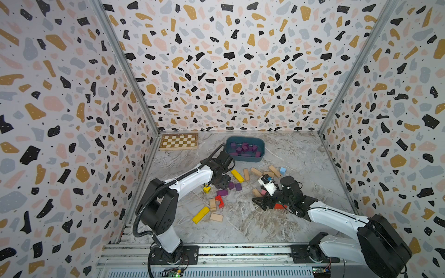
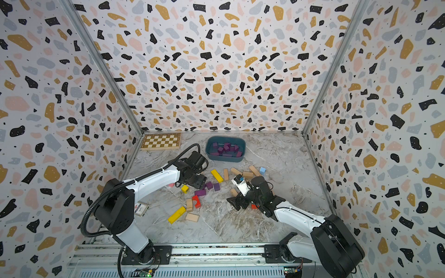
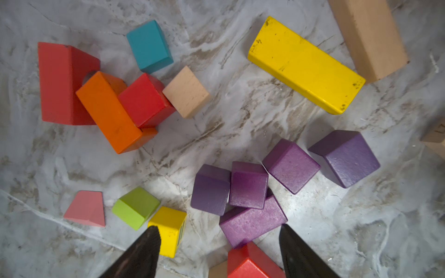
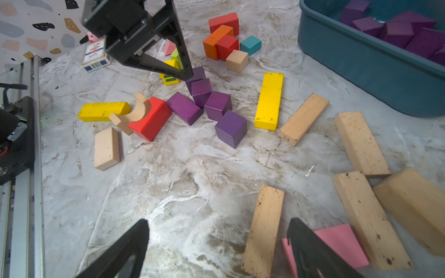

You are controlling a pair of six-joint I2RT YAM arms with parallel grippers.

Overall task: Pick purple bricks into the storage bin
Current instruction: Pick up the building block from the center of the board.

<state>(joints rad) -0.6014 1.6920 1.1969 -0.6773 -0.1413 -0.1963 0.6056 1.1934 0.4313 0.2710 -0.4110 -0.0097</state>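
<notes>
Your left gripper (image 3: 219, 228) is the nearer one. Its black fingers stand apart, gripping nothing, and the matte dark-purple wooden bar (image 3: 252, 222) lies just ahead in the gap, long axis slanted across it. Four purple cubes (image 3: 248, 185) crowd just beyond. The teal plastic storage bin (image 1: 245, 157) sits well apart, with purple bricks (image 1: 243, 149) inside. Your right gripper (image 4: 218, 223) hangs over scattered blocks on the marble-patterned tabletop (image 4: 192, 180), fingers apart, empty.

**Fig.** 2 arms, the left arm (image 1: 192, 178) and the right arm (image 1: 337, 214) — glossy white link shells between matte black joint housings. A ribbed black cable conduit (image 1: 138, 216) runs beside the left arm's shoulder; fingers (image 3: 142, 255) black — tapering to triangular tips.
</notes>
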